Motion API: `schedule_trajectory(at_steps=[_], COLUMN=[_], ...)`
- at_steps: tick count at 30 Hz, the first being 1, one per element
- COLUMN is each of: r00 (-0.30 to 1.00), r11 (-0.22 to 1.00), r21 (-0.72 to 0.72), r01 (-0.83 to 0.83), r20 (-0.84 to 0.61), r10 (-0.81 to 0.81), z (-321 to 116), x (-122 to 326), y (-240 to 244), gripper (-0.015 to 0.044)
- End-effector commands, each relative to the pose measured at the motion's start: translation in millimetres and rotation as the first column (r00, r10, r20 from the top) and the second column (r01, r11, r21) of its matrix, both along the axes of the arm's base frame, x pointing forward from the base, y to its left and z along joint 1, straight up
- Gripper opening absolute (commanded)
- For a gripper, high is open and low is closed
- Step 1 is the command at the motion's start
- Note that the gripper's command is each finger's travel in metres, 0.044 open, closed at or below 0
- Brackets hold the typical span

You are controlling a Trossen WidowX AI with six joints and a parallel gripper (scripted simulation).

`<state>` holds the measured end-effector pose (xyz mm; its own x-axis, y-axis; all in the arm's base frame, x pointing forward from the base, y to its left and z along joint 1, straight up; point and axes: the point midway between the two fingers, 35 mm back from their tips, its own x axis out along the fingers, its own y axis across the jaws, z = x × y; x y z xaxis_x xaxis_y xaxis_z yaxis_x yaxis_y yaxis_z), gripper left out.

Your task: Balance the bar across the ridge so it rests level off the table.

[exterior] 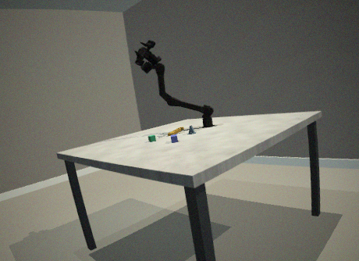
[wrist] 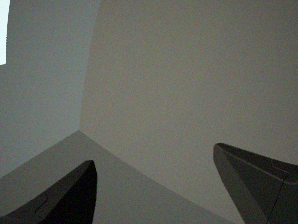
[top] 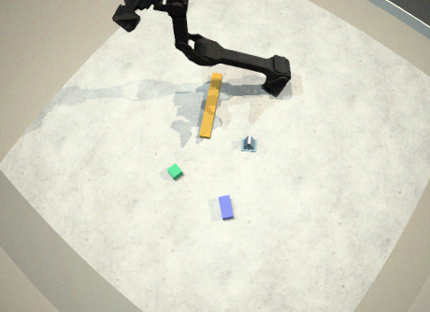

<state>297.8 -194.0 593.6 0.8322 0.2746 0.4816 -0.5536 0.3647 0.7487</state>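
Observation:
The orange bar point(top: 208, 117) point(exterior: 175, 131) lies on the table point(top: 299, 199) point(exterior: 234, 139), beside the ridge and not on it. The small blue-grey ridge point(top: 249, 143) point(exterior: 191, 130) stands on the table, a short way from the bar's near end in the top view. My gripper point(wrist: 155, 161) is open, with nothing between its fingers. It is raised high above the table, well away from the bar and the ridge, and partly cut off at the top of the top view. The wrist view shows only walls and ceiling beyond the fingers.
A green cube point(top: 175, 171) point(exterior: 152, 138) and a blue block point(top: 226, 207) point(exterior: 174, 138) stand on the table on the near side of the bar and ridge. The arm's base point(top: 279, 75) point(exterior: 207, 117) stands behind the ridge. The arm's forearm passes above the bar's far end.

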Motion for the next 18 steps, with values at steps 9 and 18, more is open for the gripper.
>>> schedule_trajectory(at_steps=[9, 18], r00=[0.977, 0.924], r11=[0.98, 0.925], r21=[-0.13, -0.239], r01=[0.149, 0.295], r20=[0.174, 0.318], r10=[-0.126, -0.212], z=[35.0, 57.4], x=[-61.2, -111.4], y=[17.3, 42.1], gripper=[0.0315, 0.0315])
